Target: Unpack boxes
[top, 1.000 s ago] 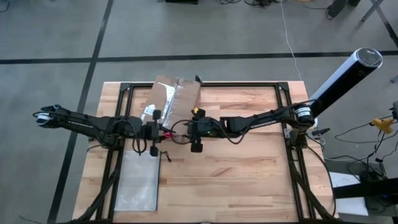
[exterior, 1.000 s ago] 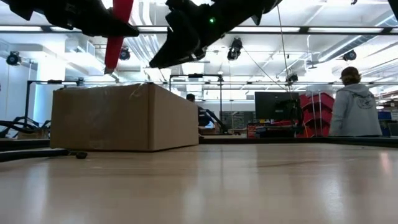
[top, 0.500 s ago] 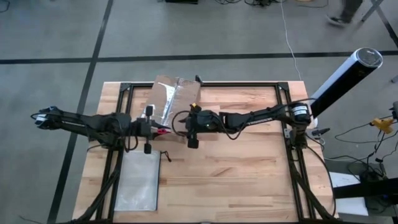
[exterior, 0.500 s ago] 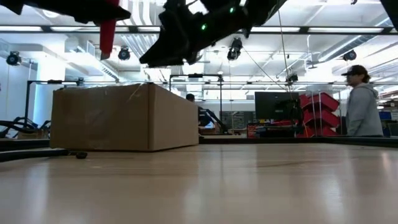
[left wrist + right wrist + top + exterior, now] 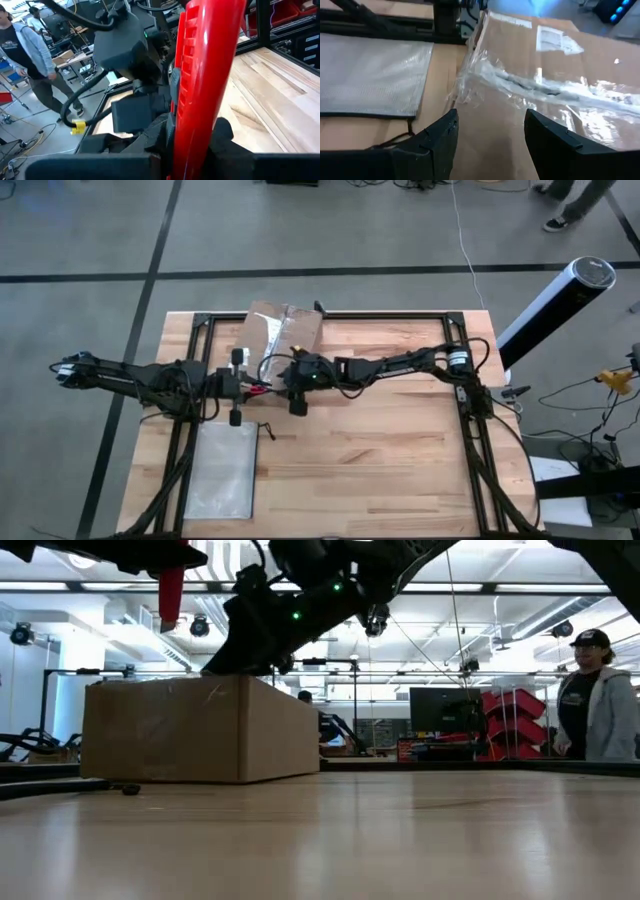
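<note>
Past right pincer (image 5: 490, 145), box (image 5: 560, 100) label, unseen low

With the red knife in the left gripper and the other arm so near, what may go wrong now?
1. The left gripper holds the red knife close to the right gripper, so the two arms might collide.
2. The right gripper, open, hangs over the box; if the knife comes to the crumpled tape, it may strike its fingers.
3. A cut too deep could damage whatever is inside.
</note>
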